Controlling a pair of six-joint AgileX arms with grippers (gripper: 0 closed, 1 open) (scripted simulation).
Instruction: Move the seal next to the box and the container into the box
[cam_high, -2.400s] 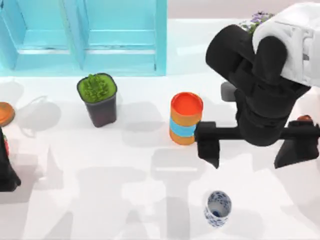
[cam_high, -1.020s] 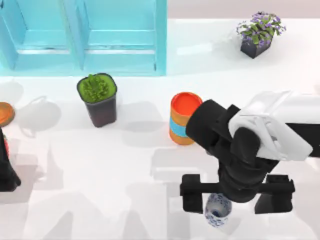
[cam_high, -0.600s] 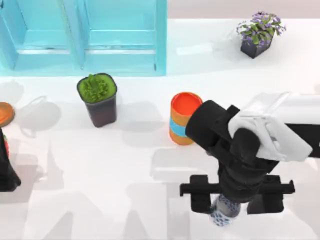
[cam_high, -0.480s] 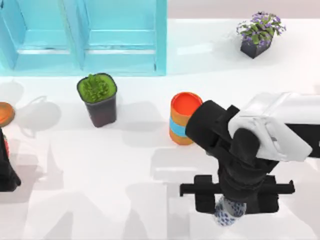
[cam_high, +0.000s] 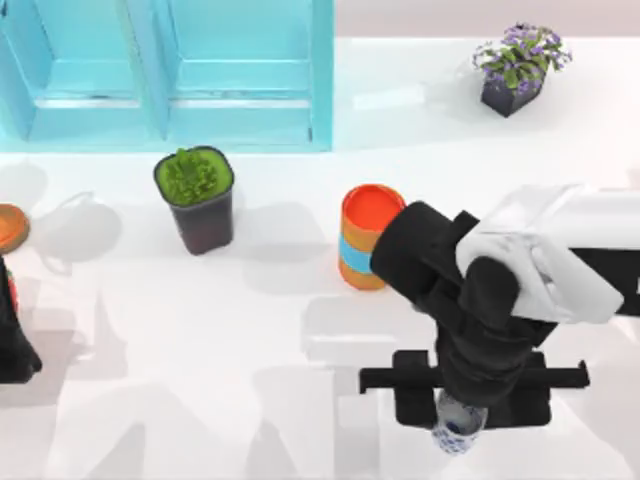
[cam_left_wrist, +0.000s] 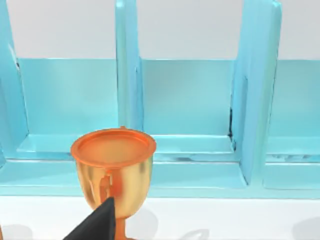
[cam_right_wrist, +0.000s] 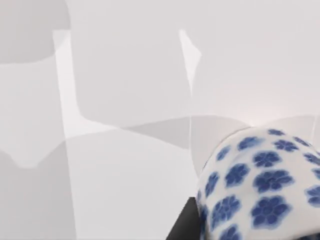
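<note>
**Right arm hides most of the container**

The right tool (cam_high: 462, 408) grips the container (cam_high: 457, 431) near the table's (cam_high: 200, 360) front edge, right of centre; the arm hides the jar's top. The left tool (cam_high: 12, 345) sits cut off at the left edge; its fingers cannot be judged. The white table carries a blue box (cam_high: 170, 70), an orange cylinder (cam_high: 368, 236) and a goblet (cam_left_wrist: 113, 165).

Right gripper (cam_high: 462, 402) descended, jaws closing (snugly) around container (cam_high: 456, 430).
</note>
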